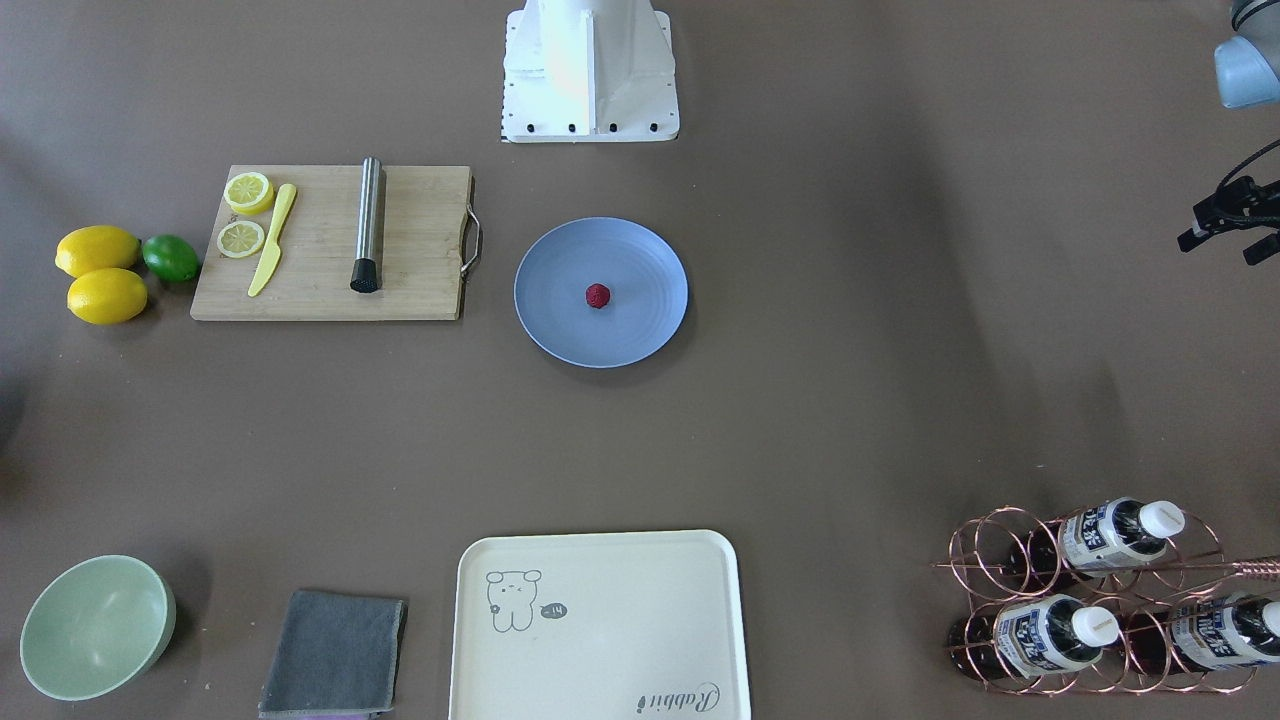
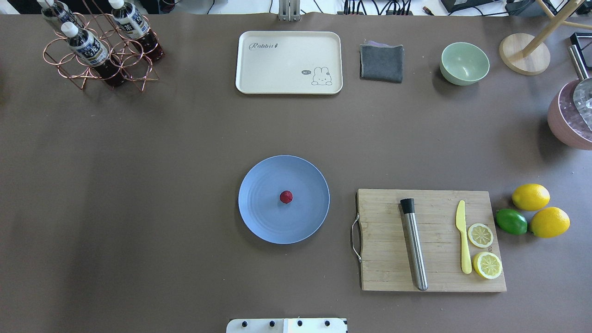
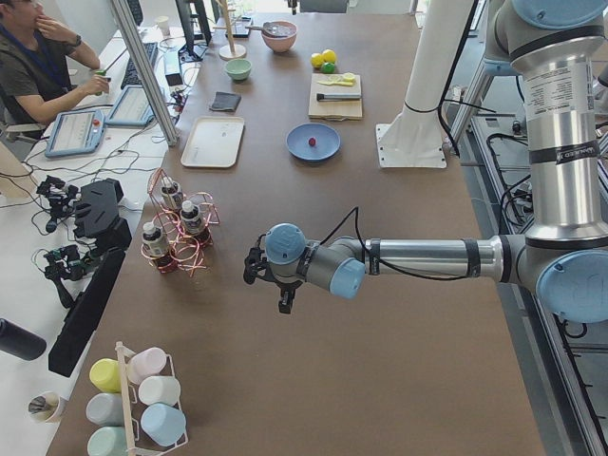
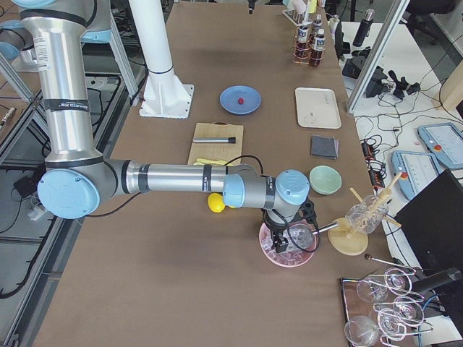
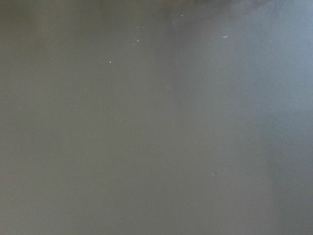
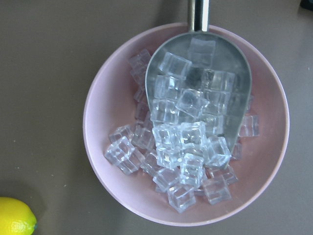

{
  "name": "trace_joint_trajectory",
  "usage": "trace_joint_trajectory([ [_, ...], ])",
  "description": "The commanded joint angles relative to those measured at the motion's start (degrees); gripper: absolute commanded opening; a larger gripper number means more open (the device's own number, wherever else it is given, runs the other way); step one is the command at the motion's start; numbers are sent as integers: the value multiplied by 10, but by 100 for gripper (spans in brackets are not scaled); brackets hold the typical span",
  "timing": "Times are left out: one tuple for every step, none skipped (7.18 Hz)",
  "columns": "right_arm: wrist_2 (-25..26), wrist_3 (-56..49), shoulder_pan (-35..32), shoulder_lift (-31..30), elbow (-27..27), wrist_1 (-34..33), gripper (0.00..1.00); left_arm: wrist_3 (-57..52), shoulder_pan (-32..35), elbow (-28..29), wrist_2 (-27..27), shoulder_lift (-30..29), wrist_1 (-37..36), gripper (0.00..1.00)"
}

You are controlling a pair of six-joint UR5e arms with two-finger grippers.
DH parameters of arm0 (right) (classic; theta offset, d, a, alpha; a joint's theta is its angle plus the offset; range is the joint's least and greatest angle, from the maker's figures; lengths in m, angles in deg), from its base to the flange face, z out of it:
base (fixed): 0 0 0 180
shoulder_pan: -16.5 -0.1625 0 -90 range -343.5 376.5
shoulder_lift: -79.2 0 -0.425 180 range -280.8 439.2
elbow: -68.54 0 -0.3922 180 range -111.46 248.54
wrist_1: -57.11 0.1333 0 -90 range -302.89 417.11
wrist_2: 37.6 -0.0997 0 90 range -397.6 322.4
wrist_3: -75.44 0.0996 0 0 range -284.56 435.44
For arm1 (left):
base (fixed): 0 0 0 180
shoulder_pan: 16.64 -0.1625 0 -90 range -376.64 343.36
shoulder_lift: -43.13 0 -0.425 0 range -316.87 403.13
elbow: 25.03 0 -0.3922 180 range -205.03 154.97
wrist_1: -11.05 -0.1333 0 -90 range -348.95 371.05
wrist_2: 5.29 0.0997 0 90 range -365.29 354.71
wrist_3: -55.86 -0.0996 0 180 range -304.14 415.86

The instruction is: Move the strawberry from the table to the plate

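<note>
The strawberry, small and dark red, lies near the middle of the light blue plate at the centre of the brown table; the front view shows the strawberry on the plate too. Both grippers are far from it. My left gripper hangs over bare table near the bottle rack, and its black parts poke in at the front view's right edge; it is open. Beyond the lemons, my right gripper hovers over a pink bowl of ice; it is open.
A cutting board with a steel muddler, yellow knife and lemon slices lies right of the plate, with two lemons and a lime beside it. Along the far edge stand a cream tray, grey cloth, green bowl and bottle rack. A person sits in the left side view.
</note>
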Motion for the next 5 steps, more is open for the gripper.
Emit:
trace_joint_trajectory([
  [4, -41, -22, -5, 23, 0, 100, -135, 60, -1, 49, -31, -125, 97],
  [7, -41, -26, -7, 23, 0, 100, -158, 74, -7, 63, -42, -165, 97],
  [7, -42, -26, -12, 25, 1, 100, -153, 79, -8, 64, -54, -184, 97],
  [6, -42, -26, -13, 25, 2, 100, -149, 79, -9, 78, -59, -185, 97],
  [7, -42, -26, -12, 25, 4, 100, -152, 80, -23, 79, -54, -172, 98],
])
